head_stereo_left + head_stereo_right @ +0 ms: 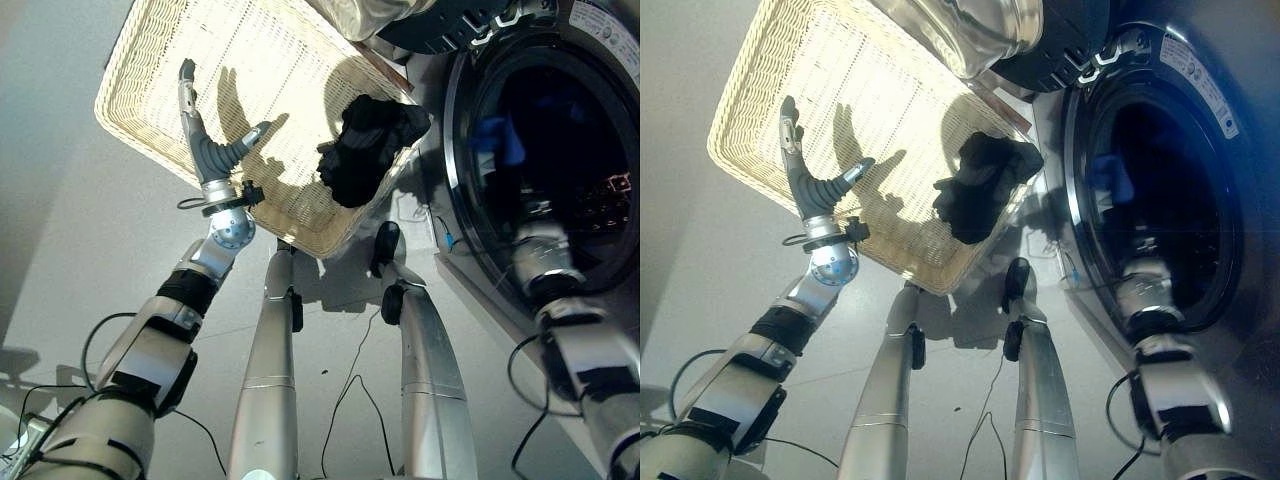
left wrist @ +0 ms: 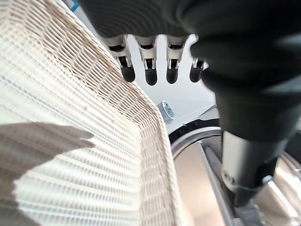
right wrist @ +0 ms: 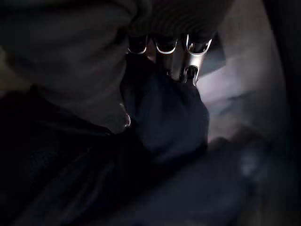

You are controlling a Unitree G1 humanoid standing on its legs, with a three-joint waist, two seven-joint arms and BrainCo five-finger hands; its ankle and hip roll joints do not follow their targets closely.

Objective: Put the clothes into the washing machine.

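Black cloth, a bunched garment (image 1: 368,148), lay in the woven basket (image 1: 170,60) at the corner nearest the washing machine (image 1: 600,60). It was crumpled into a lump, so we could not name a true long axis; roughly it ran from the basket's near rim up toward the machine's door opening (image 1: 560,160), with a loose corner pointing at the machine.

Our left hand (image 1: 210,150) hovered over the basket's opposite side, fingers straight and spread with the thumb out, holding nothing. From that hand the black garment lay to the robot's right, across the bare wicker, well apart from the fingertips. In the left wrist view the fingers (image 2: 150,75) hung extended over the basket wall, touching no cloth.

Our right hand (image 3: 188,66) was reached into the drum, the forearm passing through the door opening. In the right wrist view its fingers pointed down onto a dark blue cloth (image 3: 169,117) inside the drum; we could not tell whether they were curled round it or merely resting on it. A patch of blue (image 1: 505,140) also showed in the drum.

We judged the left hand the nearer and freer of the two for the remaining garment: the coming move called for a sideways reach to the right across the basket, then a closing of the fingers on the lump.
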